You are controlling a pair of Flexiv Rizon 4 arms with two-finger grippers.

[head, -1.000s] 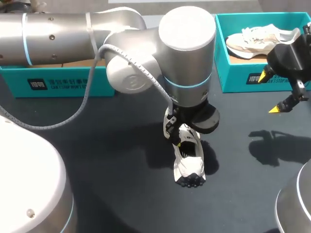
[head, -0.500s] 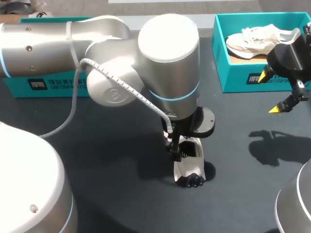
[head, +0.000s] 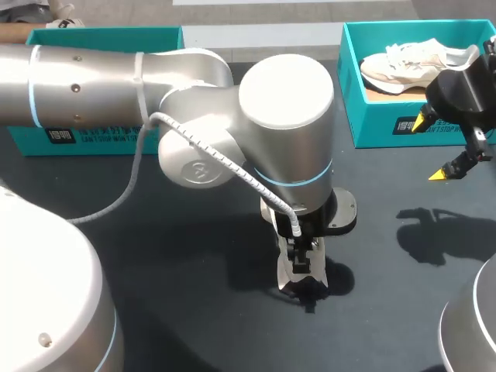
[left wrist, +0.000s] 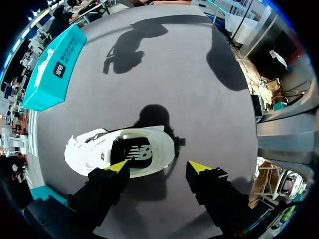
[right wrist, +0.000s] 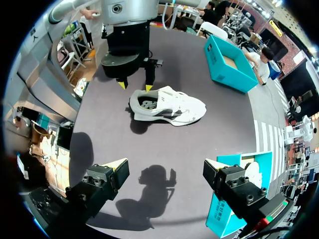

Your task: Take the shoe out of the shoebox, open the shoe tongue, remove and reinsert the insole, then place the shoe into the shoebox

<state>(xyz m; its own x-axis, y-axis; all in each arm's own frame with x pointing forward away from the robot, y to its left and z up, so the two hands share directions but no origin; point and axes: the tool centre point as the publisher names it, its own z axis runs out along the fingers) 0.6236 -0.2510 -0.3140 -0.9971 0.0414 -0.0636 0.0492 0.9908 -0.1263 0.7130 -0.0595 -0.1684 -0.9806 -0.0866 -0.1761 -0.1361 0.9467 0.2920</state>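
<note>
One white shoe (left wrist: 119,152), black insole showing, grey side trim, upright on table (left wrist: 199,74). Left gripper (left wrist: 158,166) over shoe's heel end, fingers spread, empty. Right gripper (head: 431,147) well apart from shoe, fingers spread, empty.

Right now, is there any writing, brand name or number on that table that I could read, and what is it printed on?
left shoebox, front wall: a dark label with dark print beside it, partly readable as "CAN'T STOP".
right shoebox, front wall: the same kind of label, with "CAN'T STOP" partly readable beside it.
insole inside the shoe: a white logo mark on black, no legible words.
Only part can be quoted.
</note>
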